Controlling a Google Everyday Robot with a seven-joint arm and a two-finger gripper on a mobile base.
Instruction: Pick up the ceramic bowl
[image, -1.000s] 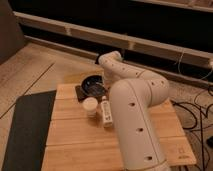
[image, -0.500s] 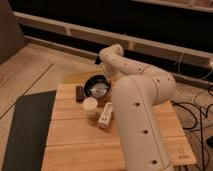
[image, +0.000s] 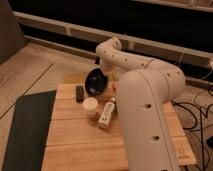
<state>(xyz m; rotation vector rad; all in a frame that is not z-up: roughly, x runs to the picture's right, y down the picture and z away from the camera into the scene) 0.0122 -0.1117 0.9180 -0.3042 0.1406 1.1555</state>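
Camera view gives me one desk (image: 75, 142) of pale wood planks, with a single dark mat (image: 27, 130) lying beside its left edge. Moving right from the mat, I count one small black block (image: 79, 93) near the far edge of the desk, then one cream-white cup (image: 90, 106) a little nearer to me, and just right of the cup one white bottle-like item (image: 105, 115) lying on its side. I cannot make out what that last item is.

One ceramic bowl (image: 95, 81) sits behind the cup and just right of the black block. It is tilted steeply, its dark glossy inside turned toward me, and its lower rim seems to be near or off the far desk edge; I cannot tell whether it touches the wood.

My one arm (image: 145, 95) fills the right half of the scene and hides most of the desk there. It bends back and reaches left to the bowl. The tool (image: 101, 75) is at the bowl's upper right rim, behind it, and I cannot tell how it is set on the bowl.

Several dark cables (image: 197, 112) lie on the floor at far right.
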